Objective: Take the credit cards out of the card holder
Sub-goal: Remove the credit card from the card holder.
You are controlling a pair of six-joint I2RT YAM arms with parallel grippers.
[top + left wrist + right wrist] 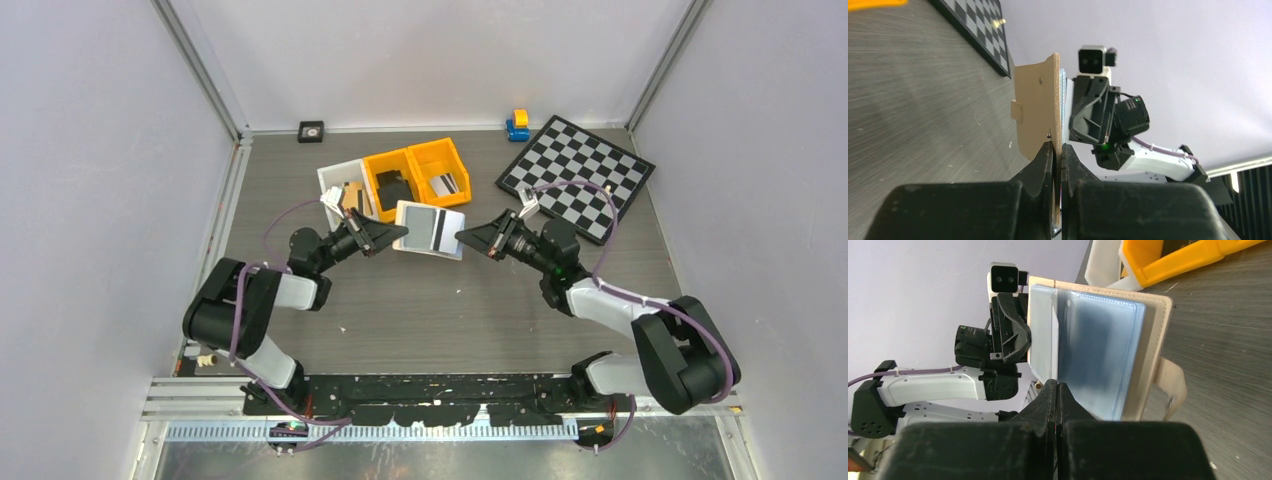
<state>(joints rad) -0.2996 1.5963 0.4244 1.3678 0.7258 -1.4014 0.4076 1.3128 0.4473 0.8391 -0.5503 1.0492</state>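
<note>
The beige card holder point(428, 229) hangs open above the table between both grippers, its greyish pockets facing up, and a dark stripe shows inside. My left gripper point(401, 234) is shut on its left edge. In the left wrist view the holder point(1035, 107) stands edge-on in the shut gripper point(1058, 148). My right gripper point(461, 238) is shut at the holder's right edge. In the right wrist view it point(1057, 385) pinches the thin edge of a light credit card point(1043, 335) beside the bluish pockets point(1098, 355) and the beige cover point(1154, 340).
Behind the holder stand a white bin point(338, 188) and two orange bins point(388, 165) point(440, 158). One orange bin holds a dark card and the other a silvery striped one. A chessboard point(578, 172) lies at the back right, with a blue-yellow toy point(517, 125) beyond it.
</note>
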